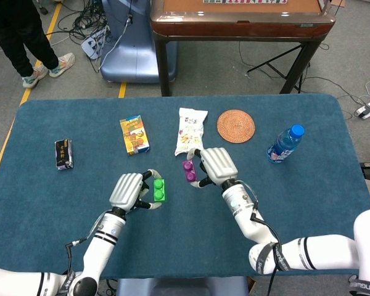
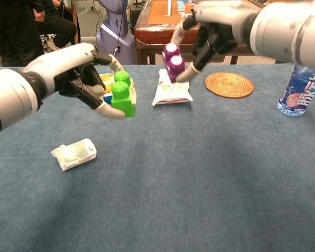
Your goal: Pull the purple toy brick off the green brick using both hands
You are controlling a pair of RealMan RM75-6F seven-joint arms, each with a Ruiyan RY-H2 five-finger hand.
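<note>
Far left on the blue table: a small dark packet, and nearer in the chest view a pale crumpled packet. Further right, toward the far side, a yellow snack box.

Left hand clamped on the green brick, studs up, lifted clear of the cloth. Right hand closed around the purple toy brick, likewise raised, tilted a little. Bricks plainly apart, open air between them, purple to the right of green and slightly farther away.

Just beyond the purple brick, a white snack bag; right of that a round woven coaster; far right, a blue-capped water bottle.

Judged from this: separation done, pulling step finished, task all but complete. Next, probably only setting each brick down on bare cloth and releasing; calls for lowering slowly and steering clear of the snack bag and the pale packet.
</note>
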